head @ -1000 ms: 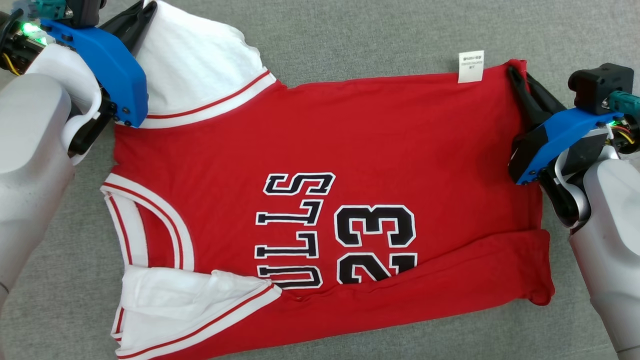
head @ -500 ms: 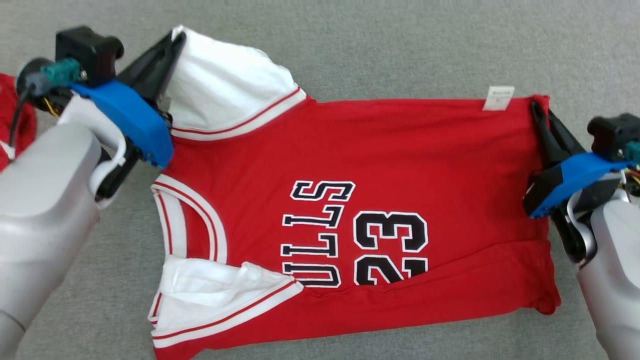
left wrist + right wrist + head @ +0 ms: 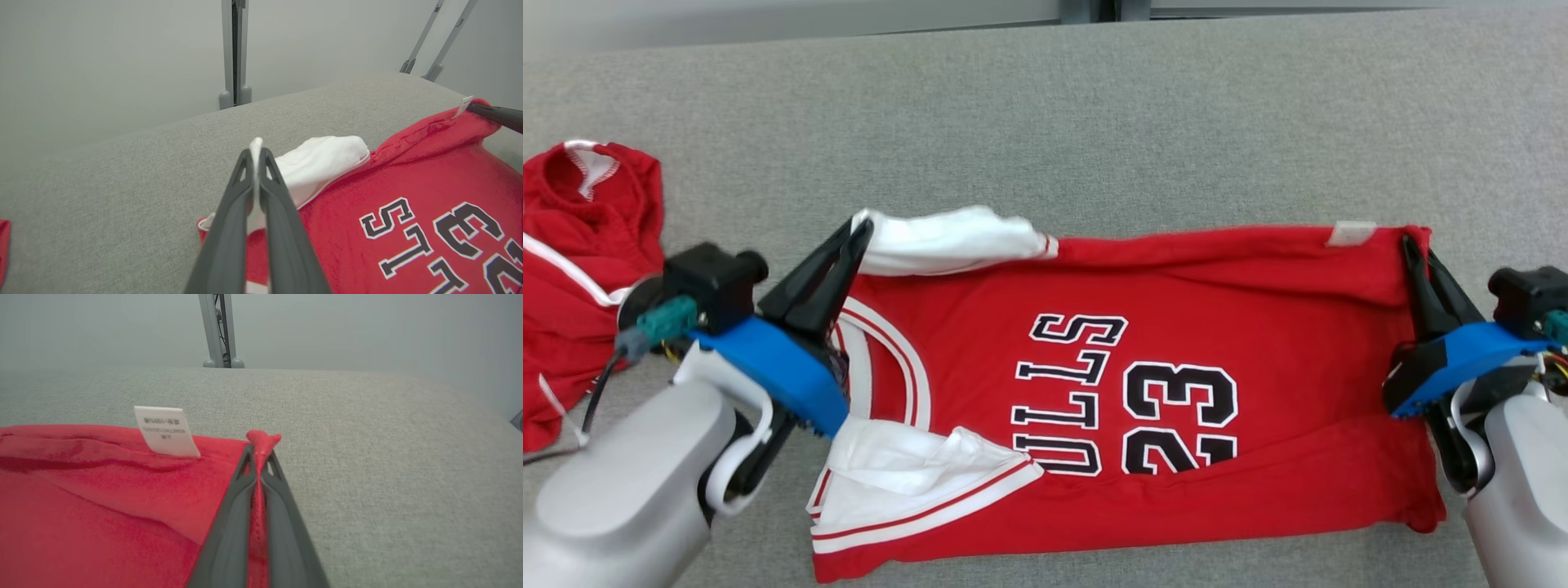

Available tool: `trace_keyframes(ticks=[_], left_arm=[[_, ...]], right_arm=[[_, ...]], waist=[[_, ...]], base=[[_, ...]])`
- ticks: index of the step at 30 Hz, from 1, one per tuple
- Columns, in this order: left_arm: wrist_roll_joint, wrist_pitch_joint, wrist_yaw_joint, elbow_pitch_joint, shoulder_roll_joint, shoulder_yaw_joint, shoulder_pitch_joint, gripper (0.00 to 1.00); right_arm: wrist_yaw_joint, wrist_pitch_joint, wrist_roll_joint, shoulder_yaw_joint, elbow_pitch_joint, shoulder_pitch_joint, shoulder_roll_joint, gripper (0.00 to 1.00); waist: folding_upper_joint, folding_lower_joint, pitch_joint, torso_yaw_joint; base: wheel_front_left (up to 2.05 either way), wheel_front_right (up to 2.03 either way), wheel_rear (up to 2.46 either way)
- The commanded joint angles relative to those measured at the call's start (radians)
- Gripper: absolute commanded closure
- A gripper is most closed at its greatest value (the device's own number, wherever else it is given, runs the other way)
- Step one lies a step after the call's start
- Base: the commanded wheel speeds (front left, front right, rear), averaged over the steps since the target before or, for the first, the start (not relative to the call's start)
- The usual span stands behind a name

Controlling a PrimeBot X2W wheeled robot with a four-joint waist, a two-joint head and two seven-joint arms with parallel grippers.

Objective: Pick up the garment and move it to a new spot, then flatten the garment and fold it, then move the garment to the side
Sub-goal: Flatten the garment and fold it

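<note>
Jersey (image 3: pixel 1176 343) pinched (left gripper (image 3: pixel 861 232), right gripper (image 3: pixel 1410 245))

Our count, kind by kind

We count two red garments: one jersey (image 3: pixel 1258 327) spread out and one crumpled garment (image 3: pixel 580 269) at the left edge. We count two grippers, the left gripper (image 3: pixel 862 229) and the right gripper (image 3: pixel 1407 242), each with two dark fingers. On the jersey we count two white sleeves, the far sleeve (image 3: pixel 947 239) and the near sleeve (image 3: pixel 907 482), one white label (image 3: pixel 1352 233), and one printed number of two digits. We count one grey surface (image 3: pixel 1094 122) beneath them all.
</note>
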Motion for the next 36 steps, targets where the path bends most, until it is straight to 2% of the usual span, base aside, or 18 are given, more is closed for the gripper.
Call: trace_keyframes(ticks=[1, 6, 10, 21, 26, 27, 28, 29, 30, 31, 36], left_arm=[[-0.005, -0.007, 0.023, -0.032, 0.02, 0.011, 0.033, 1.0], [-0.022, -0.007, 0.083, -0.135, 0.056, 0.047, 0.152, 1.0], [-0.023, -0.007, 0.11, -0.186, 0.055, 0.078, 0.236, 1.0], [-0.008, -0.008, 0.13, -0.207, 0.027, 0.139, 0.412, 1.0], [-0.003, -0.008, 0.114, -0.184, -0.007, 0.161, 0.47, 1.0], [0.0, -0.008, 0.11, -0.176, -0.013, 0.167, 0.479, 1.0], [0.004, -0.008, 0.109, -0.167, -0.019, 0.175, 0.486, 1.0], [0.01, -0.008, 0.11, -0.157, -0.025, 0.178, 0.492, 1.0], [0.013, -0.008, 0.106, -0.148, -0.031, 0.181, 0.5, 0.78], [0.013, -0.008, 0.106, -0.141, -0.041, 0.193, 0.508, 0.0], [0.059, -0.008, 0.104, -0.128, -0.072, 0.264, 0.535, 0.0]], right_arm=[[-0.001, -0.011, 0.001, -0.007, 0.006, 0.023, 0.003, 1.0], [-0.001, -0.033, 0.008, -0.025, 0.005, 0.065, 0.01, 1.0], [-0.001, -0.046, 0.016, -0.04, -0.012, 0.111, 0.015, 1.0], [-0.001, -0.055, 0.032, -0.072, -0.098, 0.242, 0.048, 1.0], [-0.001, -0.055, 0.045, -0.095, -0.152, 0.308, 0.069, 1.0], [-0.001, -0.055, 0.045, -0.1, -0.163, 0.321, 0.072, 0.67], [-0.001, -0.053, 0.047, -0.106, -0.172, 0.336, 0.077, 0.21], [-0.001, -0.051, 0.051, -0.109, -0.184, 0.349, 0.084, 0.0], [-0.001, -0.051, 0.053, -0.117, -0.195, 0.362, 0.087, 0.0], [-0.001, -0.049, 0.053, -0.121, -0.207, 0.376, 0.089, 0.0], [-0.001, -0.046, 0.049, -0.145, -0.277, 0.424, 0.104, 0.0]], waist=[[0.0, 0.0002, -0.009, 0.007], [0.0, 0.0002, -0.024, 0.018], [0.0, 0.0002, -0.04, 0.026], [0.0, 0.0002, -0.087, 0.019], [0.0, 0.0002, -0.102, 0.019], [0.0, 0.0002, -0.104, 0.019], [0.0, 0.0002, -0.106, 0.02], [0.0, 0.0002, -0.108, 0.02], [0.0, 0.0002, -0.11, 0.021], [0.0, 0.0002, -0.112, 0.021], [0.0, 0.0002, -0.115, 0.019]], base=[[0.0, 0.0, 0.0], [0.0, 0.0, 0.0], [0.0, 0.0, 0.0], [0.0, 0.0, 0.0], [0.0, 0.0, 0.0], [0.0, 0.0, 0.0], [0.0, 0.0, 0.0], [0.0, 0.0, 0.0], [0.0, 0.0, 0.0], [0.0, 0.0, 0.0], [0.0, 0.0, 0.0]])
